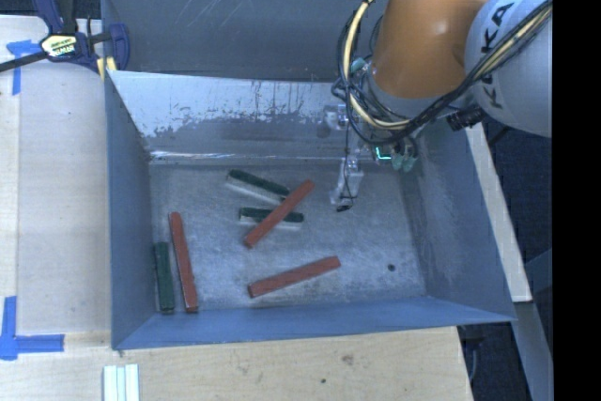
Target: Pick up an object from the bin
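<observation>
Reddish stick is lying crossed over dark green sticks near the gripper, so it's risking a slipping, pile-nudging grab. Can't tell if it's open or closed.

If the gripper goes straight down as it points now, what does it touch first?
Probably the bare bin floor, just right of the upper end of the slanted red stick. The gripper seems to hang beside that stick, not over it, but depth is hard to judge.

Black letters, seemingly "KUKA" and partly hidden by cables, stand on the arm's white link.
</observation>
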`<state>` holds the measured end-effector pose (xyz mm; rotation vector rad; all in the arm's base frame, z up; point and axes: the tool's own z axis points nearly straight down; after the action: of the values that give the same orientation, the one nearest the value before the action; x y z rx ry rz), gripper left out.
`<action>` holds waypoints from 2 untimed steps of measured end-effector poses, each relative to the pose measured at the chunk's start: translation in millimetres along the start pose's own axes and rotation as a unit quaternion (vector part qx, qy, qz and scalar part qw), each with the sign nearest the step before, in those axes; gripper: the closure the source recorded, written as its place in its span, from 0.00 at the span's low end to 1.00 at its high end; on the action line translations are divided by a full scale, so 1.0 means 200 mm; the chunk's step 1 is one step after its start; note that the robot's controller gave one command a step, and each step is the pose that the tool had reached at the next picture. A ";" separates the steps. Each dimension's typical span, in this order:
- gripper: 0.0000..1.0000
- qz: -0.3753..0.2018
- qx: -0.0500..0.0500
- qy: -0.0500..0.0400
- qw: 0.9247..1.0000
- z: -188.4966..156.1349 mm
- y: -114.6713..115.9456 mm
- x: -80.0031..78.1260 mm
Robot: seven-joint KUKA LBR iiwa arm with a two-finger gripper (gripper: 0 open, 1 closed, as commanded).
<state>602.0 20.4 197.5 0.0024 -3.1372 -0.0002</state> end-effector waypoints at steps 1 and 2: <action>0.00 -0.001 0.000 0.000 1.000 0.65 0.26 0.01; 0.00 -0.004 -0.001 -0.003 1.000 0.48 0.35 0.11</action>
<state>578.8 91.0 102.2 0.0154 -3.1438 -0.0024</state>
